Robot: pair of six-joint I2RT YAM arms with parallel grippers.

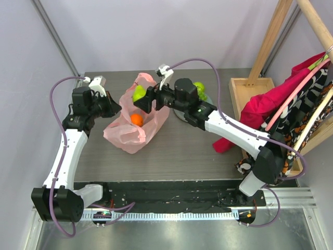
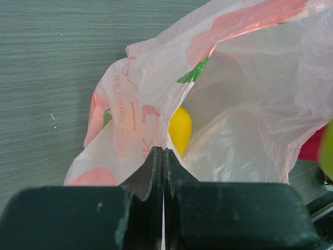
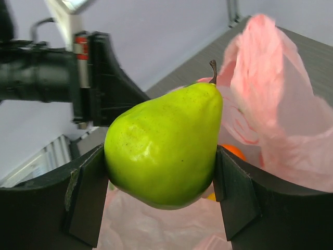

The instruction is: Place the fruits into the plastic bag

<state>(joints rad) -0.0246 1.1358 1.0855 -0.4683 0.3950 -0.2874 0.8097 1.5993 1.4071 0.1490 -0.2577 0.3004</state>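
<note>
Right wrist shows the right gripper [image 3: 161, 179] clamping a glossy green toy pear [image 3: 164, 140] above the translucent pink plastic bag [image 3: 273, 109], whose rim the left gripper [image 2: 163, 156] pinches tight, so next likely comes lowering and releasing it inside.

Toward the far left of the table [image 1: 208, 156], the pink plastic bag [image 1: 130, 136] lies open with an orange [image 1: 136, 119] inside. The left end effector [image 1: 115, 108] pinches its left rim. The right end effector [image 1: 141, 98] grips a green fruit [image 1: 137, 94] over its mouth.
</note>
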